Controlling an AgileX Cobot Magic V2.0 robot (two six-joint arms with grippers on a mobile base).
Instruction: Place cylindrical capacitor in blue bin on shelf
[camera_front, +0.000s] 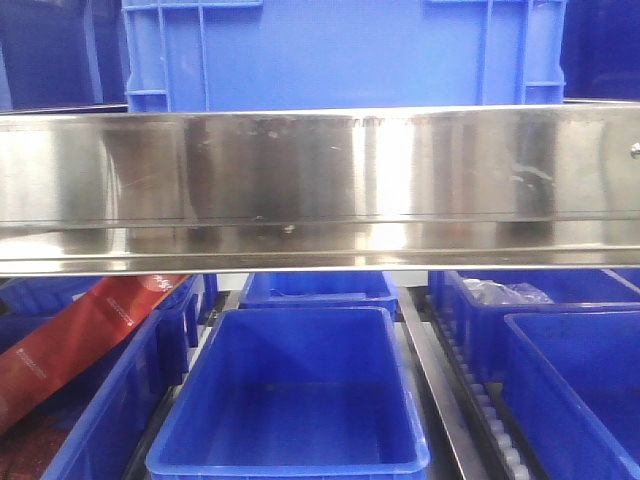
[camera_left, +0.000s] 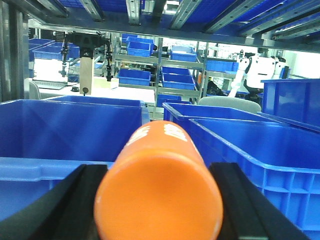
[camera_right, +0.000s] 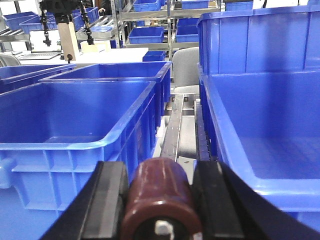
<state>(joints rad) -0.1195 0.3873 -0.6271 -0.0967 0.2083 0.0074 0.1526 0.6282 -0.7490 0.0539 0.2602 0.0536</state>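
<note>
- Front view: the shelf (camera_front: 320, 190), a metal rack, shows its wide, shiny, scratched stainless-steel front beam spanning the frame. A large blue plastic crate (camera_front: 340, 55) stands above the beam.
- Below the beam, an open-topped rectangular blue plastic bin (camera_front: 290, 400) sits at centre with nothing visible inside. Grey roller rails (camera_front: 495, 420) run along its right side.
- A red printed packet (camera_front: 80, 340) leans tilted in the blue bins at the left. A crumpled clear plastic bag (camera_front: 505, 293) lies in a bin at the upper right.
- Right wrist view: the right end effector (camera_right: 161, 205) is clamped narrowly on the dark reddish-brown cylindrical capacitor (camera_right: 159, 190). The capacitor lies between 2 black fingers (camera_right: 107, 200) and touches both, its end face, with a pale stud, turned toward the camera.
- The capacitor is in line with a metal rail (camera_right: 177, 130) that runs between 2 deep blue bins. It is in the grasp and inside neither bin.
- Left wrist view: the left end effector (camera_left: 160, 200) holds a smooth orange cylinder (camera_left: 160, 175) with white lettering between 2 black pads (camera_left: 75, 205). Blue bins lie ahead of it.
</note>
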